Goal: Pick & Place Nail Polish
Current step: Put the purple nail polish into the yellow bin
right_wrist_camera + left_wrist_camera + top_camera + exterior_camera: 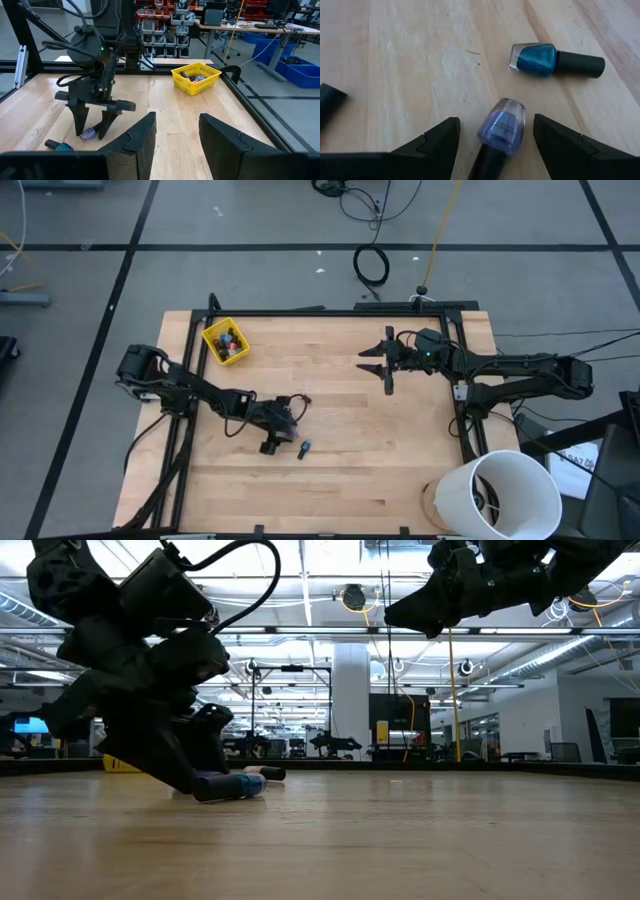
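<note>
A purple nail polish bottle [501, 124] lies on its side on the wooden table, dark cap toward my left wrist. My left gripper [496, 120] is open, low over the table, one finger on each side of that bottle with gaps showing; it also shows in the high view [272, 442] and the right wrist view [92, 125]. A teal-blue bottle [555, 60] lies on its side just beyond, toward the table's right [304, 448]. A small yellow bin [226, 342] at the far left holds several bottles. My right gripper [387, 365] is open and empty, raised over the table's far right.
A white bucket [500, 490] stands at the near right corner. Black frame rails [462, 380] run along the table's edges. A dark object [329, 100] lies beside my left gripper. Bare wood lies between the two arms.
</note>
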